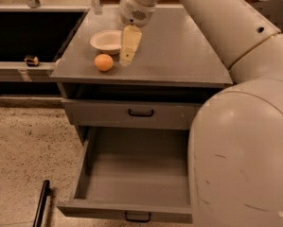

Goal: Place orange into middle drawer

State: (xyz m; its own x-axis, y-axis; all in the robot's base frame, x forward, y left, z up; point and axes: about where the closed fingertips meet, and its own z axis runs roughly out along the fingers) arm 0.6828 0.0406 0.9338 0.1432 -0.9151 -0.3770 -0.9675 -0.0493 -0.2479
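Grey cabinet top [179,56]: orange [103,62], cream bowl [106,40] just behind; end effector [126,59] above top beside bowl.

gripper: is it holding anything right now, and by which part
Nothing is held. The gripper hangs over the grey cabinet top, just right of the small round orange fruit, which lies free beside the cream shallow bowl.

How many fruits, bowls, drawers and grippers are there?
Small round orange fruit: 1
Cream shallow bowl: 1
Grey drawers: 2, open deep drawer and shut drawer front
Robot gripper, over the grey cabinet top beside the orange: 1
Total: 5
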